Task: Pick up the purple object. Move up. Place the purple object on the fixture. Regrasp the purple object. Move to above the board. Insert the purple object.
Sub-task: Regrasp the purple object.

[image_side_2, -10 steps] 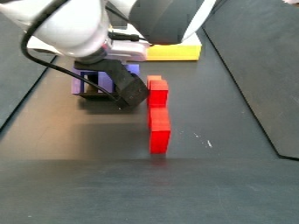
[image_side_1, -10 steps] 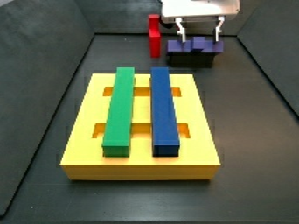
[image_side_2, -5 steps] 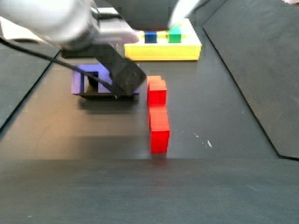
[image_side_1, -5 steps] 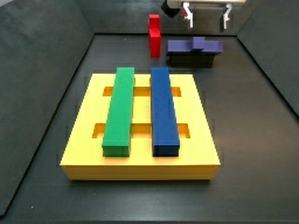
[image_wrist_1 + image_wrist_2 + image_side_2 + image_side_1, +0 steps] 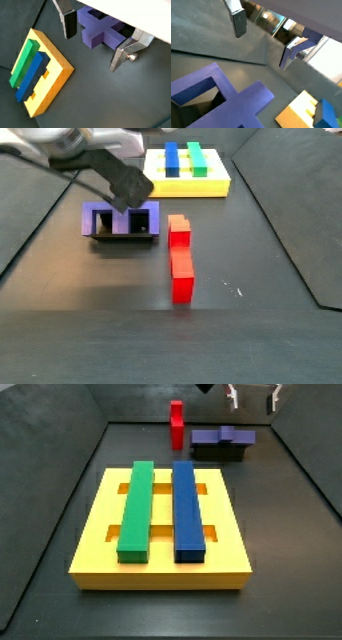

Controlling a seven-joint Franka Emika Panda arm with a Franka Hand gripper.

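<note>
A: Side views both put the gripper (image 5: 253, 398) high above the purple object (image 5: 222, 435), don't they?

B: Yes. Its fingers (image 5: 233, 398) hang at the upper edge of one side view, clear of the object, which sits on the fixture (image 5: 221, 451) below them. In a side view from the opposite end the arm crosses over the fixture (image 5: 122, 237) and the purple object (image 5: 122, 220) lies on top of it, untouched.

A: Are the jaws spread or closed?

B: Spread, with nothing between them. In a wrist view the gripper (image 5: 93, 42) has its two silver plates wide apart, and the purple object (image 5: 97, 32) shows in the gap, farther off than the fingertips (image 5: 69, 30). In a wrist view from the other side the gripper (image 5: 262, 42) is again empty, and the purple object (image 5: 218, 100) fills the near corner, well apart from the plates.

A: Where is the board?

B: The yellow board (image 5: 94, 549) lies nearer the camera in that side view, well away from the fixture, with a green bar (image 5: 136, 507) and a blue bar (image 5: 187, 509) lying across it side by side. A red bar (image 5: 177, 423) stands upright just beside the fixture; in a side view it (image 5: 181, 258) lies along the floor to one side of the fixture
</note>
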